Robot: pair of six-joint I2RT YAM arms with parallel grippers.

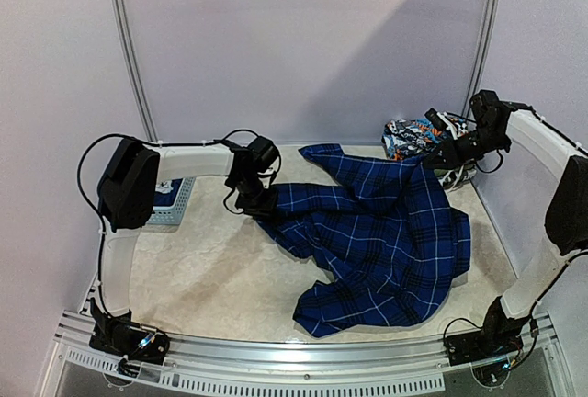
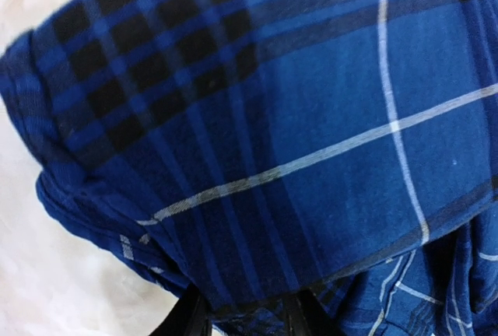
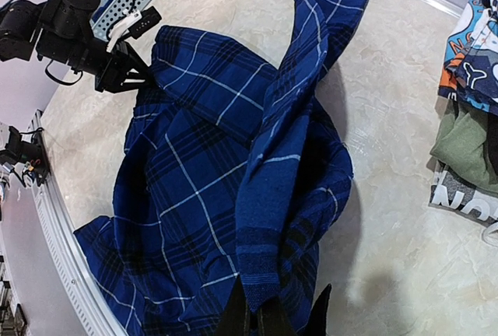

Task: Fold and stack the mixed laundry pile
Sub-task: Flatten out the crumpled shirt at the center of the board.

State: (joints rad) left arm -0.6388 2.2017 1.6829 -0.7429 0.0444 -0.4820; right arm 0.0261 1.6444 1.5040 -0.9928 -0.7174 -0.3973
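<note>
Looking from the top cam: plaid shirt (image 1: 386,241), soft blue-and-black check w/ thin white lines, is lying rumpled across the ctr of the pale marbled table (image 1: 202,277), with one sleeve trailing far. L gripper (image 1: 266,206) is sitting at the shirt's left edge, touching cloth. R gripper (image 1: 439,160) is holding the shirt's far-right part up off the table, w/ fabric draping down from it. Garment heap (image 1: 413,135), mixed prints, is lying at far right, just beside that gripper. Light-blue slotted plastic basket (image 1: 173,202) is standing at left, partly hidden by the L arm.

L wrist cam: shirt (image 2: 311,134) is filling the frame, woven cloth curving in rounded folds. Dark fingers (image 2: 187,316) are poking in at the bottom edge w/ cloth bunching btwn them; can't tell whether they're clamped or loose.

R wrist cam: R gripper (image 3: 276,316) is clenching a long narrow fold of shirt (image 3: 210,180), which is rising as a ridge toward it; the rest is spreading wide below. Heap (image 3: 467,141) at right is showing an orange-and-blue print, an olive piece and a grey lettered piece.
</note>
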